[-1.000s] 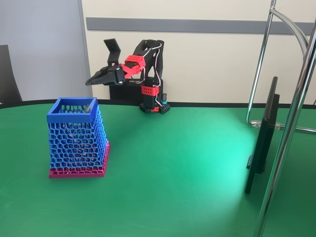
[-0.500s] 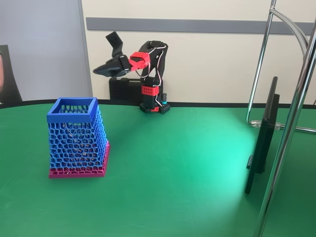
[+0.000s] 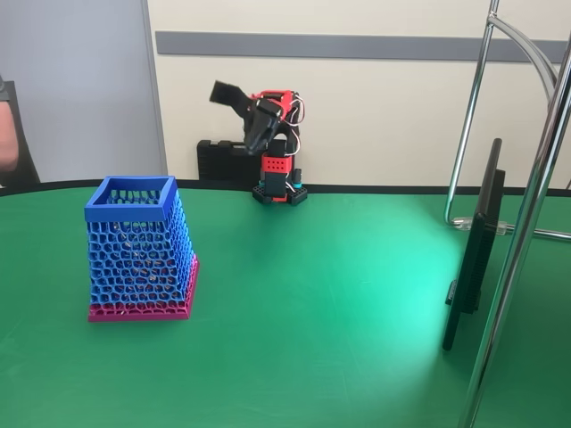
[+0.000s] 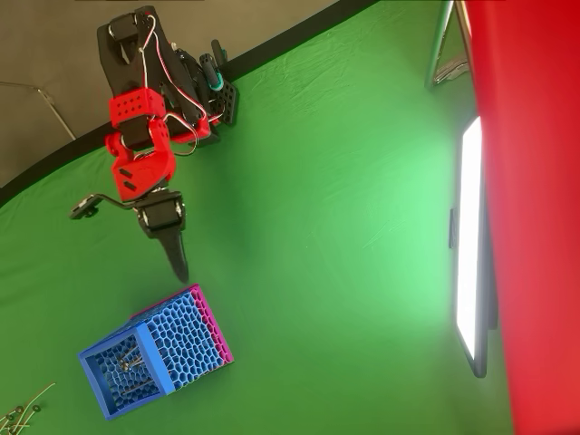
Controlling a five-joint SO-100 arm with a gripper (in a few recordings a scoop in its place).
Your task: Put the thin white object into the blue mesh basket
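While the gripper (image 4: 136, 236) hangs shut and empty near the table's back edge, the stick (image 4: 132, 361) seems to lie inside the basket (image 4: 152, 349) in front of it and to the left.

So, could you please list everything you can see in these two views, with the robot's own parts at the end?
blue mesh basket: one, blue honeycomb mesh on a pink base, upright on the left of the table in the fixed view; thin pale sticks seem to lie inside it in the overhead view, too small to identify.
table: one, green cover.
screen: one, black edge, lit white, standing at the table's right side.
metal stand: one, chrome tubes, right edge of the fixed view.
black box: one, behind the arm's base by the wall.
person's arm: one, at the left edge.
arm: one, red and black, at the table's far edge.
fingers: two, black, closed together, holding nothing.
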